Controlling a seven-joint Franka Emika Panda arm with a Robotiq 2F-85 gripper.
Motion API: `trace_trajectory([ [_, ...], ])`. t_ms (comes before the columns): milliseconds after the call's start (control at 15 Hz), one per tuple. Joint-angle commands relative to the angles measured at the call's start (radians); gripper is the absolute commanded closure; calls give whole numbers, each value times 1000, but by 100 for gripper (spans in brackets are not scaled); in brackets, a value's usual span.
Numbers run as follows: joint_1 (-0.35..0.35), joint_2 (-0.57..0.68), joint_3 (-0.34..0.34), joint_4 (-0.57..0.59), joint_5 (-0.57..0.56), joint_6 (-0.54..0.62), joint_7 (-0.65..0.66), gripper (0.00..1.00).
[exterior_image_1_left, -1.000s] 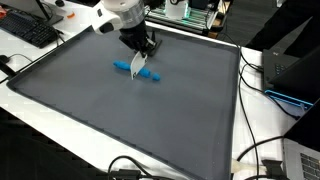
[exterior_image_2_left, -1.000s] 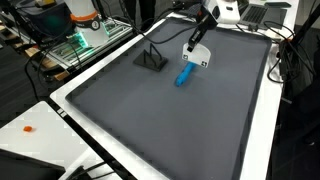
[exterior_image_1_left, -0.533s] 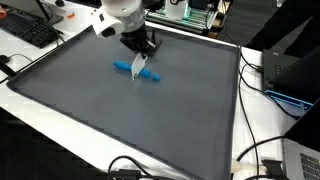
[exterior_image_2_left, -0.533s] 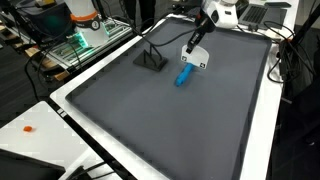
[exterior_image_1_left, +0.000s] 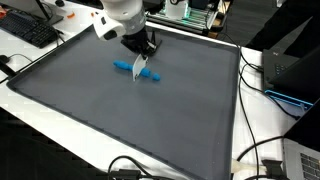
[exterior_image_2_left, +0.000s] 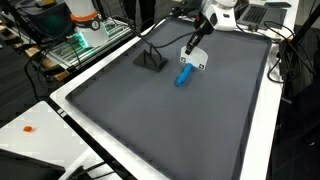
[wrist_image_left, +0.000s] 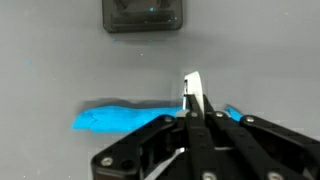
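My gripper (exterior_image_1_left: 146, 50) hangs over the far middle of the grey mat (exterior_image_1_left: 120, 115), also in the exterior view (exterior_image_2_left: 199, 36). Its fingers (wrist_image_left: 196, 108) are closed together on a broad, flat white piece (wrist_image_left: 192, 88), which hangs down to the mat (exterior_image_1_left: 138, 68) (exterior_image_2_left: 192, 58). A long blue object (exterior_image_1_left: 128, 69) lies flat on the mat just under and beside the white piece. It also shows in the exterior view (exterior_image_2_left: 184, 77) and the wrist view (wrist_image_left: 125, 117). I cannot tell whether the white piece touches it.
A small dark object with upright prongs stands on the mat near the blue object, seen from above in the wrist view (wrist_image_left: 143, 14). A dark rim (exterior_image_1_left: 120, 150) borders the mat. A keyboard (exterior_image_1_left: 28, 30), cables (exterior_image_1_left: 255, 90) and electronics (exterior_image_2_left: 85, 30) lie outside it.
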Motion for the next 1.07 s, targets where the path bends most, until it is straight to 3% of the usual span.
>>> trace_trajectory([
  [0,-4,14,3,-36,-15,44,-14,99],
  [1000,-14,22,17,-51,19,48,-38,99],
])
